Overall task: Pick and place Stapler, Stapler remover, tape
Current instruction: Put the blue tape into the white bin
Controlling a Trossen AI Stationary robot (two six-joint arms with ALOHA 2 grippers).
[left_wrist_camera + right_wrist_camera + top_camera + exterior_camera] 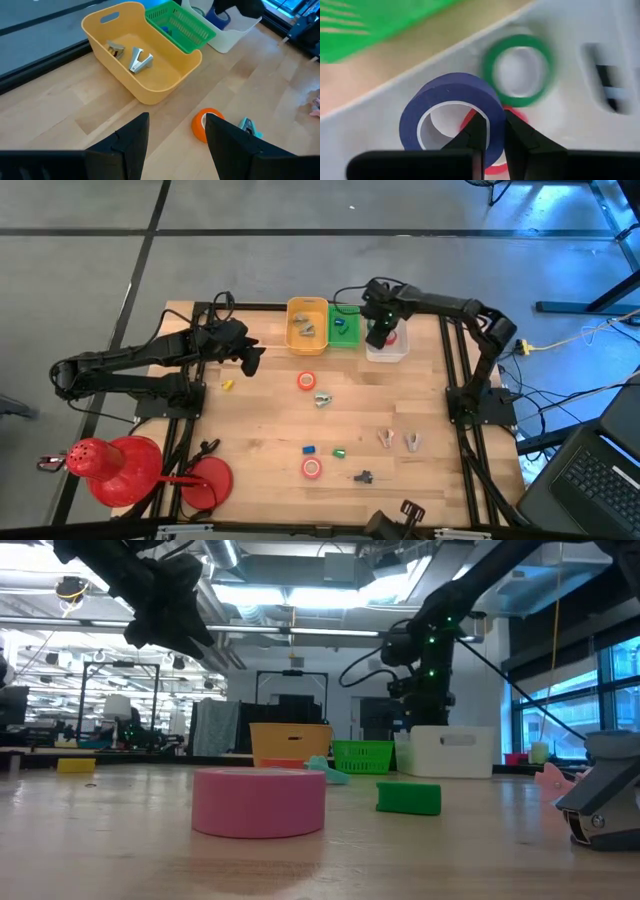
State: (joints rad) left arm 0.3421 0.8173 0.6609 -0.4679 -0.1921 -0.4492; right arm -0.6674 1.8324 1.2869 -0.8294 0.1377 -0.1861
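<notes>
Three bins in a row at upper centre of the high view: yellow plastic tub (307,326), green mesh basket (343,326), white plastic bin (386,346).

Right gripper (492,131) is above the white bin, jaws narrow, pinching the wall of a blue-purple tape roll (451,117). The right wrist view shows two more rolls in the bin, one green tape ring (518,70) and one red ring (470,122) partly hidden under the blue one.

Left gripper (176,145) hovers left of the yellow tub, jaws apart, holding nothing.

Yellow tub holds two metal staple removers (131,56).

On the open table, two red-orange tape rolls (307,381), upper centre and lower centre.
</notes>
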